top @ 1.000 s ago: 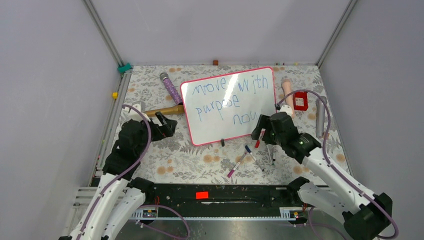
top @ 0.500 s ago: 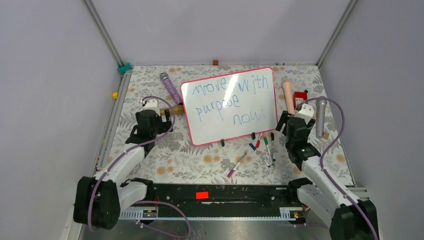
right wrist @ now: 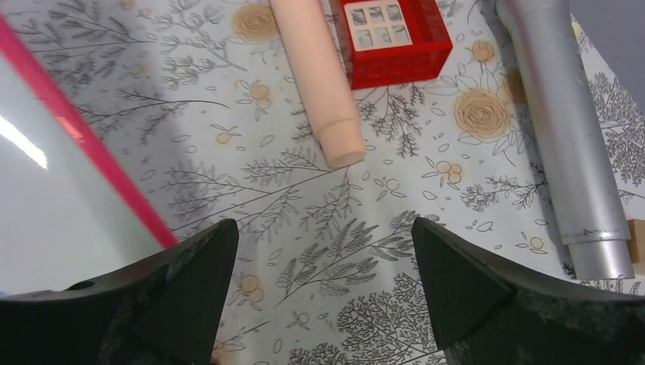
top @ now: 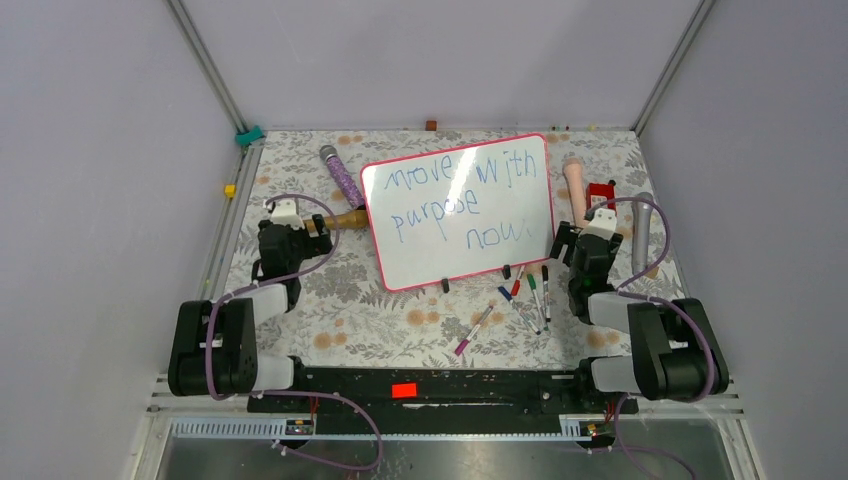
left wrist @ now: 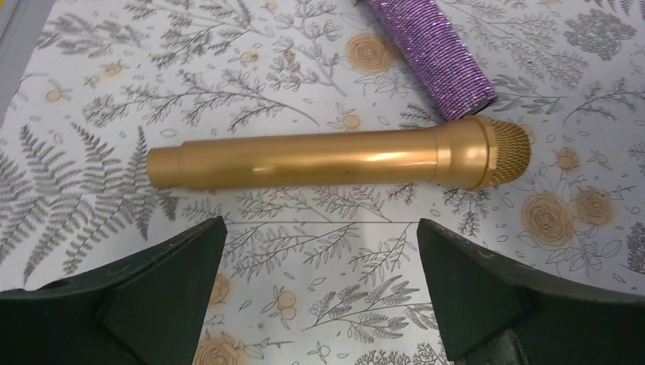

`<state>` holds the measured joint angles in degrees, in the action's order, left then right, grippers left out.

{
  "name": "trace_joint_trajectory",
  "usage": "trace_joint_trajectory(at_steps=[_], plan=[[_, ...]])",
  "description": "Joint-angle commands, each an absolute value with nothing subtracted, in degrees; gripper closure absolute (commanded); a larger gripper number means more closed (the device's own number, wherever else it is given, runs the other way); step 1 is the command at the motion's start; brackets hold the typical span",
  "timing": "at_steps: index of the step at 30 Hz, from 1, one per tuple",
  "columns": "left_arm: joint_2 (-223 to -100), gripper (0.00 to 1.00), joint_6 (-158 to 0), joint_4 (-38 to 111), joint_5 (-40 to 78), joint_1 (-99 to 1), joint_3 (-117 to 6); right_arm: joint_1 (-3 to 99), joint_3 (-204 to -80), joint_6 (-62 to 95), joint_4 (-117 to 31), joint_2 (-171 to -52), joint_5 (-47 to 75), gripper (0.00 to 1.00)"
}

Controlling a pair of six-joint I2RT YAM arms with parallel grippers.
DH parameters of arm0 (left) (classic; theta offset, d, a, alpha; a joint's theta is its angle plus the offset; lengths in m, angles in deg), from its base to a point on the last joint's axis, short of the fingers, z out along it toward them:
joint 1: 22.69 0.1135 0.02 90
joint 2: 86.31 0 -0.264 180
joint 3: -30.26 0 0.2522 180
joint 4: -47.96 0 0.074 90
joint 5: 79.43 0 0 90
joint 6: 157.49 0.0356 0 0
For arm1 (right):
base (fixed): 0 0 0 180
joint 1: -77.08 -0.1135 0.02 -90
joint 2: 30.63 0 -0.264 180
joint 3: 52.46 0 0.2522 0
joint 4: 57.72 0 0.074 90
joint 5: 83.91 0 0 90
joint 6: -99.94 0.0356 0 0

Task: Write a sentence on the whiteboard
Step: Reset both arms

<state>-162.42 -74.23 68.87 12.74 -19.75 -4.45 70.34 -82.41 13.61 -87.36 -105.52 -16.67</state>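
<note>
The whiteboard point(top: 425, 255), white with a pink-red rim, stands tilted at the middle of the table. The sentence point(top: 450, 195) is in blue marker and reads "move with purpose now" in three slanted rows. My left gripper point(top: 306, 240) is open and empty to the left of the board. In the left wrist view, the left gripper point(left wrist: 321, 228) has its jaws wide apart over bare cloth. My right gripper point(top: 578, 238) is open and empty beside the board's right edge. The right wrist view shows the right gripper point(right wrist: 325, 228) next to the board's rim point(right wrist: 99, 152).
A gold microphone point(left wrist: 335, 158) lies just ahead of my left gripper, with a purple glitter microphone point(left wrist: 437, 53) beyond it. A peach cylinder point(right wrist: 316, 76), a red block point(right wrist: 392, 34) and a silver microphone point(right wrist: 567, 129) lie ahead of my right gripper. Several markers point(top: 525, 290) lie below the board.
Both arms have come down lower over the table. My right gripper has left the board's lower right corner, where the word "now" shows in full and markers lie on the cloth.
</note>
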Motion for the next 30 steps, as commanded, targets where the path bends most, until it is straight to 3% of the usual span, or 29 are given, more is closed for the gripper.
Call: trace_joint_trajectory(at_steps=[1, 5, 10, 17, 19, 22, 24, 30], plan=[[-163.16, 0.01, -71.01, 77.16, 16.62, -20.49, -6.86, 72.78, -82.26, 13.54, -98.39, -107.97, -12.15, 0.08], [-163.06, 0.01, -71.13, 78.21, 16.85, -20.49, -6.44, 72.95, -81.67, 13.19, -101.11, -108.50, -11.96, 0.01], [-163.38, 0.01, -71.34, 77.24, 15.24, -20.40, -6.94, 72.96, -81.29, 13.11, -101.79, -108.62, -11.95, 0.01], [-162.11, 0.01, -73.02, 79.34, 3.70, -22.32, -4.93, 72.95, -81.31, 13.12, -101.77, -108.59, -11.92, 0.01], [-161.00, 0.01, -74.23, 85.63, -5.90, -25.73, -0.78, 72.94, -81.33, 13.11, -101.83, -108.66, -11.93, 0.01], [-163.92, 0.01, -73.08, 103.04, -8.76, -27.09, 6.49, 72.96, -81.34, 13.09, -101.80, -108.65, -11.87, 0.01], [-163.32, 0.01, -71.15, 96.63, -9.05, -28.79, 3.77, 72.95, -81.33, 13.12, -101.81, -108.67, -11.90, 0.00], [-163.30, 0.01, -71.37, 95.82, -8.62, -28.96, 3.34, 72.95, -81.34, 13.08, -101.79, -108.65, -11.93, 0.01]])
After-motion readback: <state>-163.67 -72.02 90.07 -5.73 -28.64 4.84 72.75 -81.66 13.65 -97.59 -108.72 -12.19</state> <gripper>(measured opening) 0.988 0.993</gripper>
